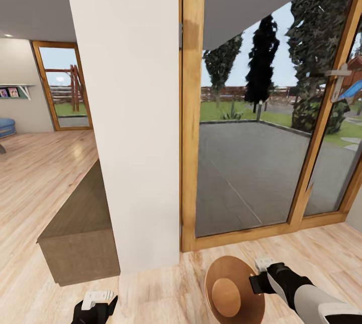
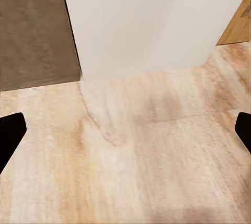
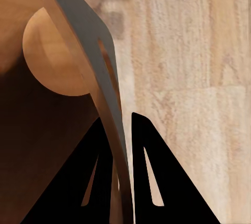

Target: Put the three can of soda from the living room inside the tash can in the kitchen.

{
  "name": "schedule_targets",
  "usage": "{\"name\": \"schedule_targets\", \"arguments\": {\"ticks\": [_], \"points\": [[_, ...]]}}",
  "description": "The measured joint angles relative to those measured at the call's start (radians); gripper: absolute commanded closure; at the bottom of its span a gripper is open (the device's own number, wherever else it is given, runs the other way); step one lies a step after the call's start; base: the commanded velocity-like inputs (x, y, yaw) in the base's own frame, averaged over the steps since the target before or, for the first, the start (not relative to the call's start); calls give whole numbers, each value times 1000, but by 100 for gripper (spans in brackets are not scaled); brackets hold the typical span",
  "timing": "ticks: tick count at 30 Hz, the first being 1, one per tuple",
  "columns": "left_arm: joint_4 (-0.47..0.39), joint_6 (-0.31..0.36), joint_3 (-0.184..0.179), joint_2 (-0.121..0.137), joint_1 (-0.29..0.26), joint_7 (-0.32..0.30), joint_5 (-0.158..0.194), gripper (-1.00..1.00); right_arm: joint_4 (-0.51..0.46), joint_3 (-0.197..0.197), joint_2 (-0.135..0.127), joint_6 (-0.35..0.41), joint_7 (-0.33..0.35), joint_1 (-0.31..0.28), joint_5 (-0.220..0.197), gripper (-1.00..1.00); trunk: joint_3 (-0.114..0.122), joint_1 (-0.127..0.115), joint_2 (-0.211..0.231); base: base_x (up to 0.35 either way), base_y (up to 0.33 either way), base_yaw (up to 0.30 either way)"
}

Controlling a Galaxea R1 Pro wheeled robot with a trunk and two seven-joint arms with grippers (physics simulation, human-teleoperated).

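Light wood floor [image 1: 166, 294], trash can [image 1: 234, 291] brown inside, rim pinched by right jaws, left jaws wide.

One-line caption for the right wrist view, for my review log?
Right gripper pinching the trash can by its thin rim, brown interior visible, above the light wood floor.

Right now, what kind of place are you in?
Probably a house's living area by a patio: light wood floor, a white pillar, and wood-framed glass doors looking onto a paved terrace and garden. The right gripper carries the bin.
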Motion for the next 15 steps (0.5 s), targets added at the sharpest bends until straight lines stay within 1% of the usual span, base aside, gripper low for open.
{"name": "schedule_targets", "arguments": {"ticks": [2, 3, 4, 5, 7, 8, 11, 13, 15], "points": [[0, 0, 0, 0, 0, 0, 0, -100, 0, 0, 0, -5, 0, 6, 0, 100, 6, -8, 14, 0, 0, 0], [0, 0, 0, 0, 0, 0, 0, -100, -1, -6, -1, -19, 1, 20, -2, 100, 9, -11, 21, 0, 0, 0], [1, 0, 0, 0, 0, 0, 0, -100, 5, 7, -1, -44, 1, 25, -1, 100, 12, -15, 28, 0, 0, 0], [0, 0, 0, 0, 0, -1, 0, -100, 2, 11, -2, -63, 0, 28, 6, 100, 16, -19, 35, 0, 0, 0], [1, 0, 0, 0, 0, -1, 0, -100, -2, -8, -2, -116, 1, 39, -4, 100, 22, -27, 49, 0, 0, 0], [1, 0, 0, 0, 0, -1, 0, -100, -2, -15, -2, -130, 2, 43, -8, 100, 25, -31, 56, 0, 0, 0], [1, 1, 0, 0, 0, -1, 0, -100, 0, 6, -3, -158, 1, 55, 2, 100, 34, -42, 77, 0, 0, 0], [2, 1, 0, 0, 0, -1, -1, -100, -2, -6, -4, -175, 1, 63, -2, 100, 41, -50, 91, 0, 0, 0], [2, 1, 0, 0, 0, -1, -1, -100, -2, -4, -6, -187, 1, 69, -1, 100, 47, -58, 105, 0, 0, 0]]}}
